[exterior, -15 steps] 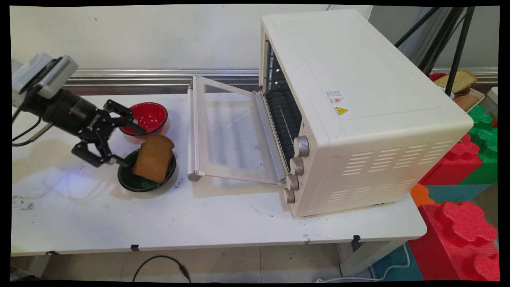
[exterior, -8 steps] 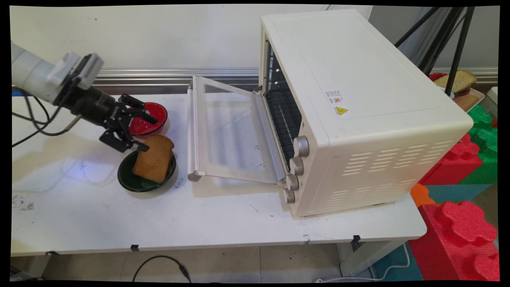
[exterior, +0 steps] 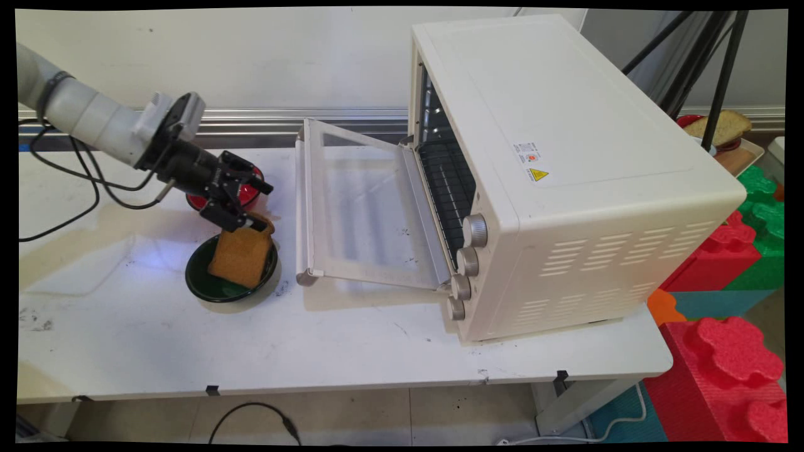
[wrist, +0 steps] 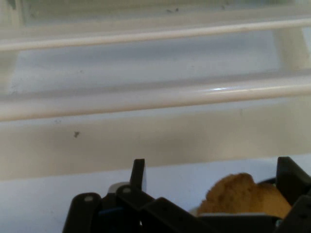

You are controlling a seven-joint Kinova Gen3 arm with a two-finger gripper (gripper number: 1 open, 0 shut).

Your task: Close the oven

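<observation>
Bright, even room light in the main view. Soft shadows under the arm (exterior: 94,119) on the table (exterior: 352,351). Faint glare on the oven door (exterior: 361,207) glass. Hand view soft all over (near linkage worst), pale and washed-out, door frame hazy.

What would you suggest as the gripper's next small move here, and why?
Probably repositioning the open fingers, though that is a judgement. The gripper is open at the top edge of the bread slice, which leans in the dark green bowl. In the hand view the slice sits off toward the right finger, so some repositioning seems needed.
</observation>
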